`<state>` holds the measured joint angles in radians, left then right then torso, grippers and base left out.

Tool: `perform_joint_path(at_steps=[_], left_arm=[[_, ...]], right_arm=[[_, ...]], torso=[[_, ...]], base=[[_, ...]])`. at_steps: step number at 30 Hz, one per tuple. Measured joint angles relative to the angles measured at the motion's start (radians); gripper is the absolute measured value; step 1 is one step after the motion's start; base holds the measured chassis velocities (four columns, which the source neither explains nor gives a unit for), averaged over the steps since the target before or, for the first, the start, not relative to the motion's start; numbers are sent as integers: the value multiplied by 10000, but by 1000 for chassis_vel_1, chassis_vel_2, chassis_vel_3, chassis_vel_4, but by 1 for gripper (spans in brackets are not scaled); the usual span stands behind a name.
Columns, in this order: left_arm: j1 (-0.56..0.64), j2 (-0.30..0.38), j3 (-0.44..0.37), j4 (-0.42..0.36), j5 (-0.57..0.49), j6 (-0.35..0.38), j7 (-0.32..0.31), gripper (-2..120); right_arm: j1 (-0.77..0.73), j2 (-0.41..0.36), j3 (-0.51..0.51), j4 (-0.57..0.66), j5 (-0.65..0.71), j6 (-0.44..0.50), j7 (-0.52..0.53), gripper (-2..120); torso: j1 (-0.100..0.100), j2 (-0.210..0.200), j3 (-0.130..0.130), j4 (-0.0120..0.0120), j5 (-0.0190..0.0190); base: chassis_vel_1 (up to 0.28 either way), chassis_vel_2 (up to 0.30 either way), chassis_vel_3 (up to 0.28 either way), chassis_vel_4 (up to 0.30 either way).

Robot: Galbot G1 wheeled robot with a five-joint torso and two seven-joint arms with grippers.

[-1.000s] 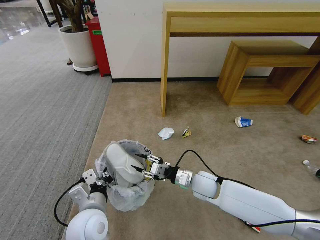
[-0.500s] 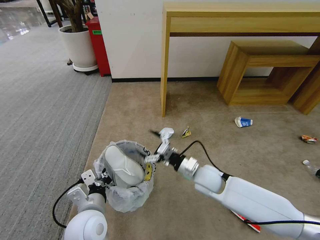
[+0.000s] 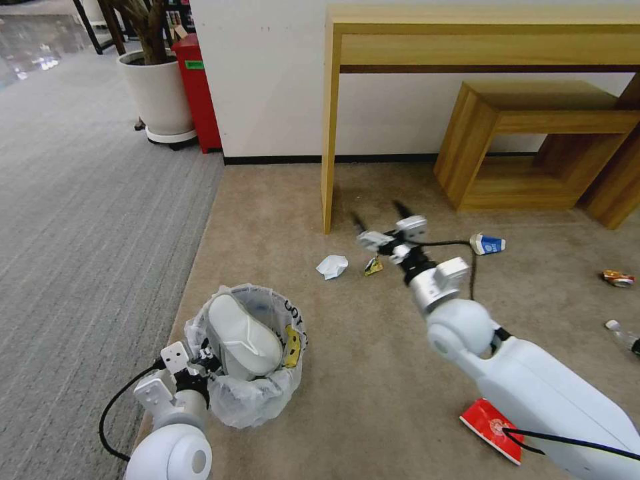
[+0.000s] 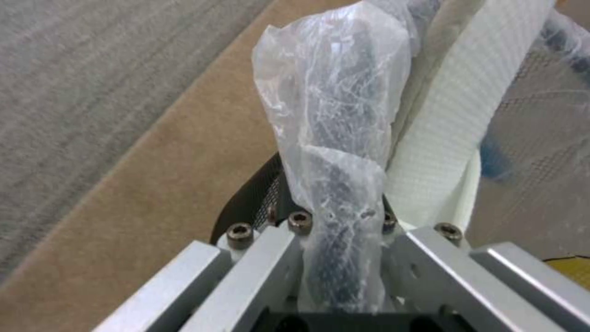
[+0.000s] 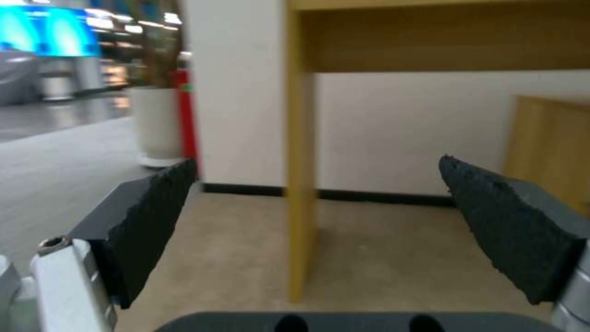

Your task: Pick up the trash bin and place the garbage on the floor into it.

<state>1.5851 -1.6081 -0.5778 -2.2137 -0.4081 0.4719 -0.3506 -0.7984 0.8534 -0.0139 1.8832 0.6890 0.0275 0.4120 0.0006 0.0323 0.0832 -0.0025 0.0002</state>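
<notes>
Swung from trash bin (image 3: 257,373), right pincer (image 3: 380,217) gapes beside table leg (image 3: 329,133).

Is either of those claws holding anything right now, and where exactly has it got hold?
The left gripper holds the trash bin by its bag-covered rim, on the side nearest the robot. The right gripper holds nothing; its jaws stand open above the floor.

head: high, down at floor (image 3: 373,373) | wrists: left close, right far, share floor
</notes>
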Motion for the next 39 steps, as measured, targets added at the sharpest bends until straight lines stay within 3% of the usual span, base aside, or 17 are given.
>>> perform_joint_path(at_steps=[7, 14, 27, 39], left_arm=[[99, 0, -184, -171, 661, 337, 238, 1], [167, 0, -246, -159, 831, 383, 661, 1], [154, 0, -329, 9, 617, -220, 856, 1], [248, 0, -370, -107, 566, -358, 818, 1]], right_arm=[[-792, -184, 1419, -120, 15, -1203, 1059, 100], [-1741, -246, 2524, -298, -427, -1790, 1702, 100], [-3332, -78, 3973, -306, -815, -1382, 1839, 100], [-3897, 9, 4417, -88, -957, -1174, 1801, 100]], torso=[[0, 0, 0, 2, -2], [0, 0, 0, 1, 0], [0, 0, 0, 2, -1], [0, 0, 0, 1, -2]], base=[[0, 0, 0, 0], [0, 0, 0, 0], [0, 0, 0, 0], [0, 0, 0, 0]])
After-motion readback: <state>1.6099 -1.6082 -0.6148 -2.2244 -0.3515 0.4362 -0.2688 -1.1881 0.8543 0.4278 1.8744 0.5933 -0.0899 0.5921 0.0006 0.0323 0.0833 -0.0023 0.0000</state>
